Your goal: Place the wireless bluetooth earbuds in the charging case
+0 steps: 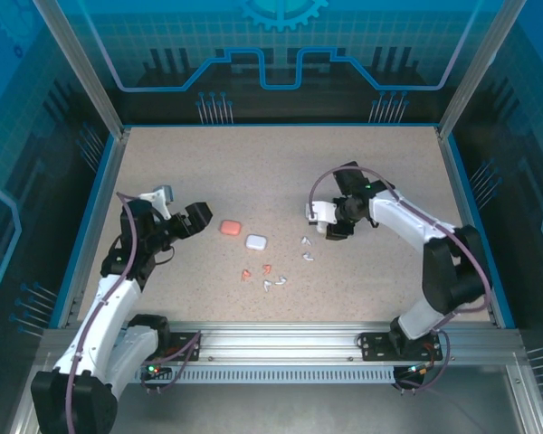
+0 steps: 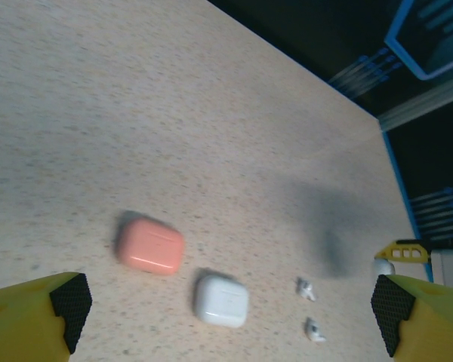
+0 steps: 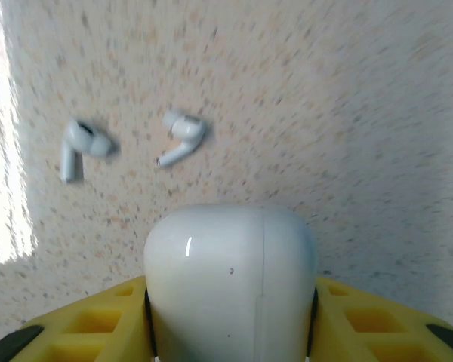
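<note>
There are three charging cases: one salmon case [image 1: 230, 227], one white case [image 1: 256, 241] and a second white case [image 3: 230, 279]. Six earbuds: four white earbuds [image 1: 305, 240], two salmon-red earbuds [image 1: 245, 275].

Speckled beige table [image 1: 281, 172], blue enclosure walls [image 1: 281, 54].

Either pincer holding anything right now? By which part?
Right pincer grips a white charging case by its two opposite sides, rounded end sticking out. Left pincer is open and empty.
</note>
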`<action>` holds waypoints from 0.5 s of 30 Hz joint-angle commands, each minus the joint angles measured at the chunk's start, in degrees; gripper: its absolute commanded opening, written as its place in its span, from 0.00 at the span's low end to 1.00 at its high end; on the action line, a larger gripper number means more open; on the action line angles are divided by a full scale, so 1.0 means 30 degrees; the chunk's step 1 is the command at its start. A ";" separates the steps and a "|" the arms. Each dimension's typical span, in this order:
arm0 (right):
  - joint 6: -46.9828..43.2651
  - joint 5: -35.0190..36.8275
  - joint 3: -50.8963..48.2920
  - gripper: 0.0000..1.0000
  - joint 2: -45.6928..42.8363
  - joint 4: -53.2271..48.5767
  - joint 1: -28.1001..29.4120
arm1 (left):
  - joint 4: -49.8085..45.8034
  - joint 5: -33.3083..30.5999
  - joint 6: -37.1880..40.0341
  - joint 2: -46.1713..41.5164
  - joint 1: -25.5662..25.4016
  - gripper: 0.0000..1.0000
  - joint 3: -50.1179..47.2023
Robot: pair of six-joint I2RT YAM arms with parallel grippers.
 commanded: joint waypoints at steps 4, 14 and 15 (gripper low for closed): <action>0.3289 -0.2992 -0.1349 0.46 -0.3267 0.2308 0.0215 | 0.2956 0.3764 -0.2131 0.1529 -0.1604 0.97 0.1027; 0.5646 -0.3576 -0.2887 0.46 -0.5958 0.5223 0.1334 | 0.5659 0.5097 -0.4460 0.5020 -0.6731 0.97 0.2693; 0.5766 -0.3578 -0.2976 0.46 -0.6079 0.5361 0.1478 | 0.5916 0.5149 -0.4562 0.5373 -0.7072 0.97 0.2815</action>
